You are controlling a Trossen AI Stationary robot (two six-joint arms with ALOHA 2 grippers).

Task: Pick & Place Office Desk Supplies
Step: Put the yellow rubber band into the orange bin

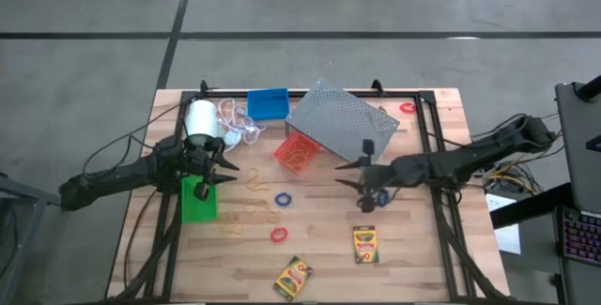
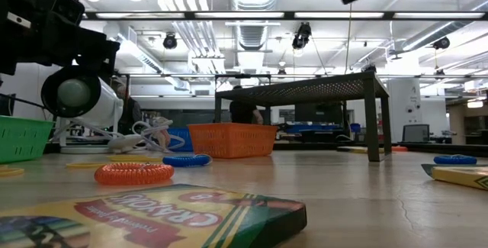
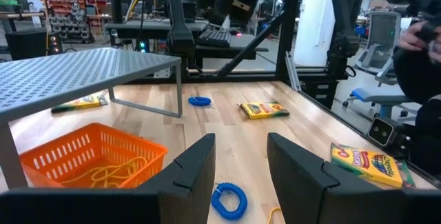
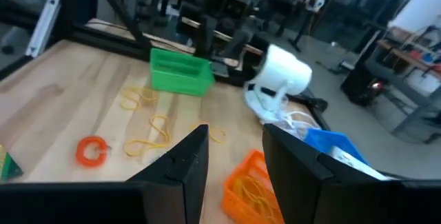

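Both the left gripper and right gripper hang part-open and empty above the table; crayon boxes lie near its front edge, likely light, stiff cardboard best pinched across the narrow sides.

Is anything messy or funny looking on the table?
A bit. The white desk lamp stands on its base with its cord in a loose tangle next to the blue bin. Yellow rubber bands are scattered over the wood, not in a bin, and one crayon box lies crooked near the table edge.
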